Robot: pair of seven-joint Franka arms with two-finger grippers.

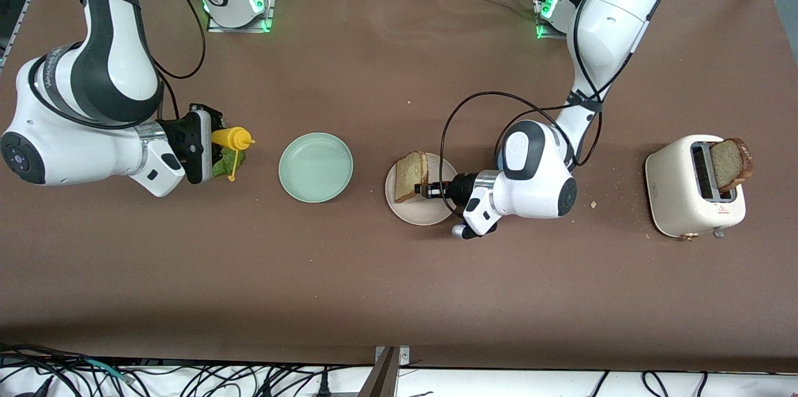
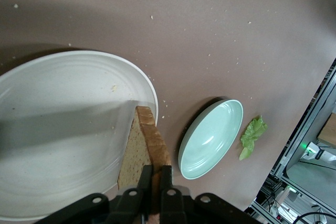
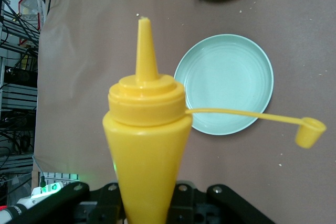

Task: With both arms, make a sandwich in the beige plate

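A square slice of light-brown toasted bread (image 1: pixel 411 176) is pinched on edge by the left gripper (image 1: pixel 430 189) fingers over the round pale beige plate (image 1: pixel 430 213); tipping onto the brown bench (image 1: pixel 399 285) is risked at release. The uncapped yellow plastic squeeze bottle (image 1: pixel 232 138) is clamped by the right gripper (image 1: pixel 209 146) above the crinkly green lettuce leaf (image 1: pixel 228 163); spillage is possible.

The brown table cover (image 1: pixel 374 272) looks matt and papery, the beige plate (image 2: pixel 63 108) matt and speckled, the green plate (image 1: pixel 315 167) glossy, the yellow bottle (image 3: pixel 144 145) smooth plastic, the toaster (image 1: pixel 676 197) satin cream.

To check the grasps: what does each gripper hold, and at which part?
The left gripper holds a brown toasted bread slice by one edge, over the round beige plate. The right gripper holds a yellow plastic squeeze bottle around its body.
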